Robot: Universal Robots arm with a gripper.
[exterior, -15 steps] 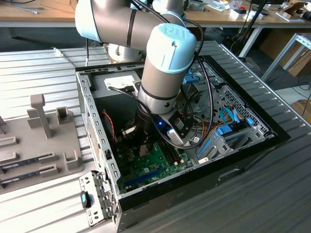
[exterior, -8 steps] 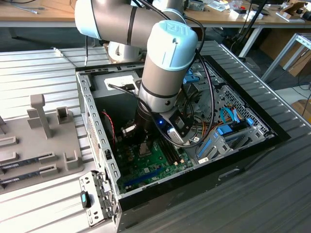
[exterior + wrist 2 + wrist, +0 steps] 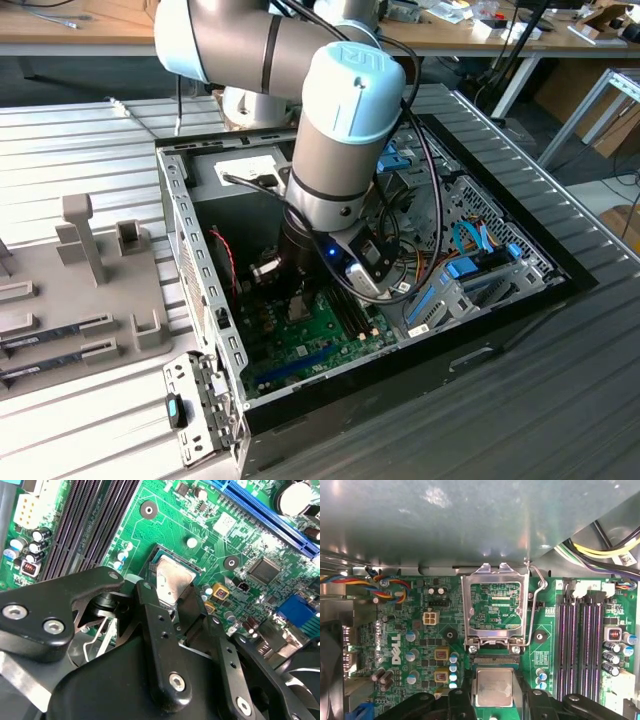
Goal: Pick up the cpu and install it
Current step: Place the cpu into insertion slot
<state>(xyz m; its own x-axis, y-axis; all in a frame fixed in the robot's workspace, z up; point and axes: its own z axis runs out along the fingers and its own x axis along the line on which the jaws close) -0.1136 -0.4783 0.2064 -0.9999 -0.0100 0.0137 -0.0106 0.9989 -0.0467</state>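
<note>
1. Two black fingers [image 3: 160, 645] of the gripper [image 3: 175, 597] reach down over the green motherboard [image 3: 165, 527] in the second wrist view, one on each side of the cpu [image 3: 169, 584].
2. The cpu, with its silvery top and thin green rim, lies between the fingertips; the fingers stand against its opposite edges, closed on the chip.
3. In the first wrist view the cpu [image 3: 494, 687] sits level over the socket seat, just below the raised metal socket frame [image 3: 495, 605], with the gripper [image 3: 494, 694] flanking it.
4. The socket frame stands hinged open, and its wire lever [image 3: 536, 605] is swung up beside it.
5. Whether the cpu is fully seated in the socket or held just above it cannot be told.
6. Dark memory slots [image 3: 580, 647] run beside the socket frame, on the side of the wire lever.
7. In the exterior view the arm [image 3: 345, 150] reaches down into the open computer case [image 3: 190, 250], which lies on its side on the ribbed desk [image 3: 80, 130].
8. A grey fixture tray [image 3: 80, 290] lies beside the computer case, toward the exterior view's left.
</note>
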